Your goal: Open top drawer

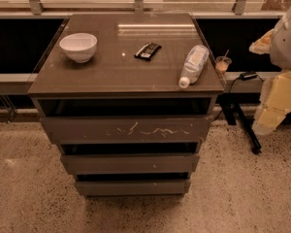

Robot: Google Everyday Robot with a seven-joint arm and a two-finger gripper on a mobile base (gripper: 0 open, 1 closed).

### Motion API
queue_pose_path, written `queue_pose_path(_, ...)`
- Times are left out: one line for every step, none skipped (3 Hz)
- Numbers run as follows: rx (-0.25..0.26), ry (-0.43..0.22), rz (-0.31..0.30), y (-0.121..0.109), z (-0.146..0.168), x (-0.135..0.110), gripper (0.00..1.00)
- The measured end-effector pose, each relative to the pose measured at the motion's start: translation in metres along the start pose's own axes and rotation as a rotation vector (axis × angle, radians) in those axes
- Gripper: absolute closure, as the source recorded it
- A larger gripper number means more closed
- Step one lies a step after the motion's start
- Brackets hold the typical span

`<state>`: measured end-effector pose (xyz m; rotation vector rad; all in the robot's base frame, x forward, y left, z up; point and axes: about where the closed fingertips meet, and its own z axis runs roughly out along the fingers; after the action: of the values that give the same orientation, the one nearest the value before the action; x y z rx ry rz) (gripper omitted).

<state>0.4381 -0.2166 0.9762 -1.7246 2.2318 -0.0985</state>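
Note:
The top drawer [126,129] is the widest grey-brown front of the cabinet, without a handle, with pale squiggly scratches across its middle. A dark gap shows between it and the cabinet top [121,74]. Two narrower drawer fronts [130,163] sit below it. My arm comes in at the right edge, white above and pale yellow below. My gripper [267,118] hangs to the right of the cabinet, higher than the top drawer and well apart from it, holding nothing that I can see.
On the cabinet top are a white bowl [78,46], a black packet [147,50] and a plastic bottle [193,65] lying near the right edge. A small cup with a straw [223,63] and a black stand [242,125] are right of the cabinet. Speckled floor lies in front.

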Motion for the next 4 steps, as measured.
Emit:
queue_pose_path(0.000, 0.000, 0.000, 0.000, 0.000, 0.000, 0.00)
queue_pose_path(-0.016, -0.024, 0.002, 0.000, 0.025, 0.001, 0.00)
queue_pose_path(-0.041, -0.087, -0.042, 0.020, 0.101, 0.013, 0.00)
queue_pose_path(-0.062, -0.109, -0.065, 0.028, 0.152, 0.025, 0.00)
